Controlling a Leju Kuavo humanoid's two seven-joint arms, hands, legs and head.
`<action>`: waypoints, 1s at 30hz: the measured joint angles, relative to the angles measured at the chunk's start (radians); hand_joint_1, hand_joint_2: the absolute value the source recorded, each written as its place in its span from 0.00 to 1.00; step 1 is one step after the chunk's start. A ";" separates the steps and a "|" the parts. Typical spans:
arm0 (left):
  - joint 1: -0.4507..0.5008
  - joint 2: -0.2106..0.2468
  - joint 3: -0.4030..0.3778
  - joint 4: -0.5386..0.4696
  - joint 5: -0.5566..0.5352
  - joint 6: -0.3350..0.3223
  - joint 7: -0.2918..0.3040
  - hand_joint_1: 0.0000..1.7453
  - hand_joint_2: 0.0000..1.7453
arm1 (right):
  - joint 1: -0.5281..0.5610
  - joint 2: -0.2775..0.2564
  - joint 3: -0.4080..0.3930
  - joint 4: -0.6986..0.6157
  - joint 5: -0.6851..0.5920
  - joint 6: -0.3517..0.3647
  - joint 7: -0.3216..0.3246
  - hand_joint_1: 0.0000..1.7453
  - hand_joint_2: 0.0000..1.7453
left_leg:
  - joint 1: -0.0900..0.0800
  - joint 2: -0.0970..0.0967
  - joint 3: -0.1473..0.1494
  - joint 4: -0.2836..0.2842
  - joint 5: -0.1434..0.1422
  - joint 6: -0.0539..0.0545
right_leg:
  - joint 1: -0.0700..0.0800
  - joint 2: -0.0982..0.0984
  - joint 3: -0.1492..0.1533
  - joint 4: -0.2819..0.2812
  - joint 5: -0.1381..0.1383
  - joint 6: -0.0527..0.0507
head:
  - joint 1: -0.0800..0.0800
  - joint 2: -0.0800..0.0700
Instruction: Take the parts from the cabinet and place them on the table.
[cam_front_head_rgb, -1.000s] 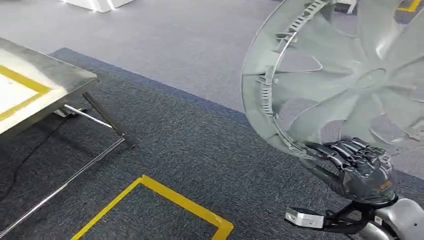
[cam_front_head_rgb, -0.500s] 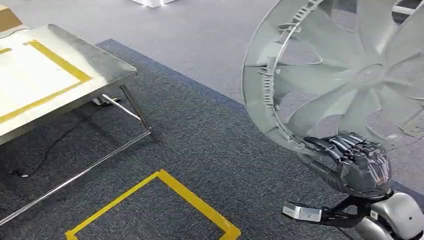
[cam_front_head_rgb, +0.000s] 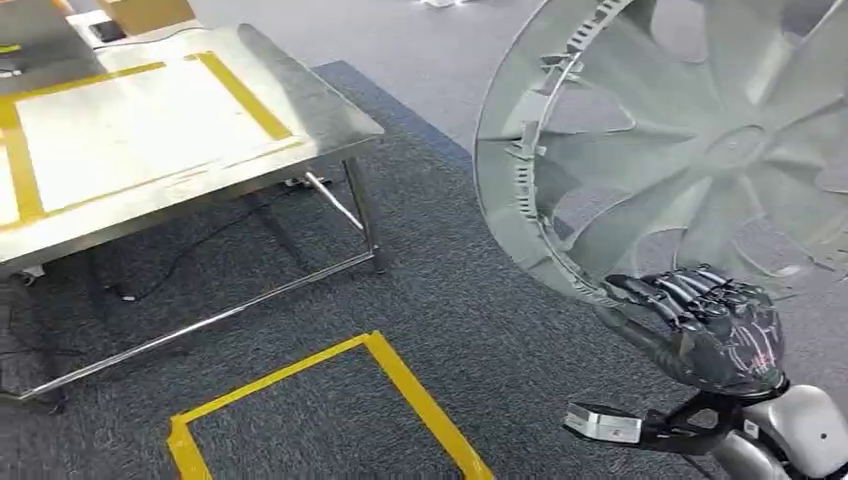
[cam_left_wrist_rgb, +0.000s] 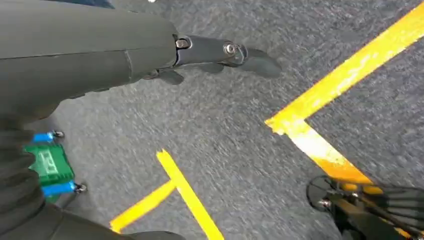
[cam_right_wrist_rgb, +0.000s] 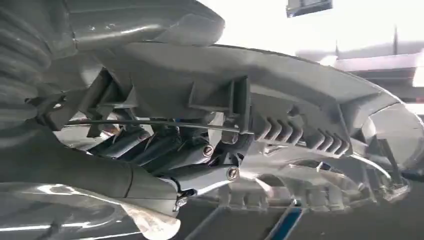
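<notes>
Head view: the right hand (cam_front_head_rgb: 715, 335) grips the lower rim of a large grey wheel cover (cam_front_head_rgb: 690, 150), fingers curled over the edge, thumb beneath. The cover is carried upright and high at the robot's right, probably so that its broad disc clears the floor and legs while walking; one hand at the rim suffices, judging by the thin, ribbed plastic. Right wrist view: the fingers (cam_right_wrist_rgb: 150, 147) lie closed inside the rim's clip ring.

Left wrist view: the left hand (cam_left_wrist_rgb: 220, 52) hangs over the grey carpet (cam_left_wrist_rgb: 225, 150), fingers extended, holding nothing.

The steel table (cam_front_head_rgb: 330, 110), marked with a yellow tape rectangle (cam_front_head_rgb: 245, 95), stands ahead and to the left, well apart from the cover. A yellow floor marking (cam_front_head_rgb: 400, 390) lies between robot and table.

Compared with half a second earlier, the whole scene has shifted rightward, so the camera has turned toward the table, which now shows far more of its top; the grasp is unchanged.
</notes>
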 joint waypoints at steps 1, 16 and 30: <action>0.003 0.000 0.000 0.000 0.000 0.000 0.000 0.00 1.00 | -0.003 0.000 0.002 0.000 0.000 0.000 0.000 1.00 1.00 | 0.002 -0.013 0.000 -0.006 0.004 -0.006 | 0.003 -0.010 0.001 0.002 0.001 -0.007 | -0.001 0.000; 0.000 0.001 -0.009 0.002 -0.010 0.000 -0.020 0.00 1.00 | -0.021 0.000 0.009 0.003 -0.004 0.000 0.004 1.00 1.00 | -0.032 0.193 -0.025 0.003 0.022 0.027 | 0.025 -0.211 0.073 -0.025 -0.044 -0.021 | -0.016 0.000; -0.003 -0.009 -0.010 0.002 -0.022 -0.001 -0.021 0.00 1.00 | -0.007 0.000 0.006 0.008 0.000 -0.001 0.008 1.00 1.00 | -0.001 0.009 0.010 -0.011 0.001 0.004 | 0.009 -0.008 0.003 -0.011 0.012 -0.004 | 0.002 0.000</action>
